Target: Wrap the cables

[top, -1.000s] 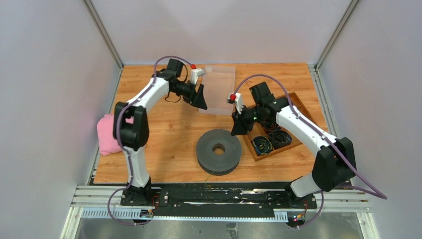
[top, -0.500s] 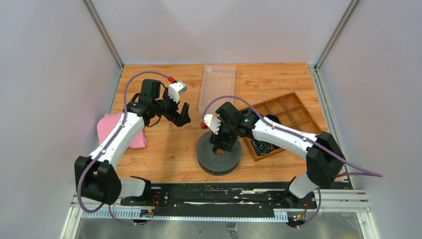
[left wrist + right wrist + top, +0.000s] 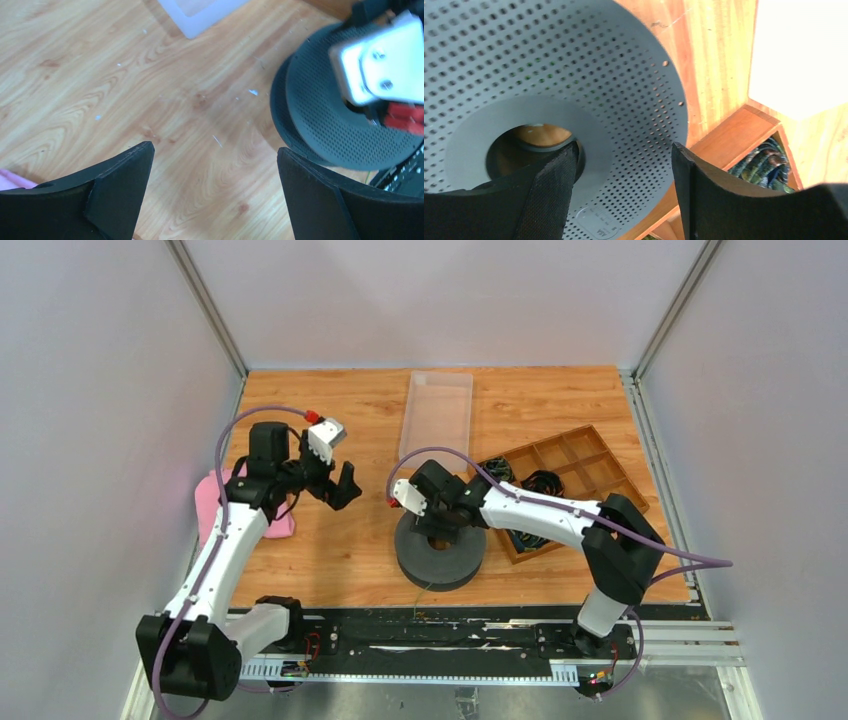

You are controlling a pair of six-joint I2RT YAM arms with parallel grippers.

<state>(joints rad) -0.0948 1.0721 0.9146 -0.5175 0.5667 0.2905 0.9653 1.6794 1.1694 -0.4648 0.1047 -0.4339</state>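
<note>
A grey perforated spool (image 3: pixel 440 558) lies flat on the wooden table, and a thin green cable strand (image 3: pixel 424 588) trails from its near edge. My right gripper (image 3: pixel 441 527) hovers open just above the spool (image 3: pixel 574 65). In the right wrist view this gripper (image 3: pixel 623 150) has one finger by the centre hole (image 3: pixel 531 137) and the other past the flange rim, with nothing between them. My left gripper (image 3: pixel 341 486) stands wide open over bare wood to the left of the spool. In the left wrist view nothing sits in that gripper (image 3: pixel 215 150), and the spool (image 3: pixel 320 115) is at the right.
A wooden compartment tray (image 3: pixel 585 455) right of the spool holds dark coiled bundles (image 3: pixel 541 481), one also visible as a bundle (image 3: pixel 764 160) in the right wrist view. A clear plastic bin (image 3: pixel 437 415) stands at the back middle. A pink cloth (image 3: pixel 212 508) lies at the left edge.
The left gripper drew back from the clear bin toward the near left and opened wide. The right gripper came down over the spool, its jaws spreading.
</note>
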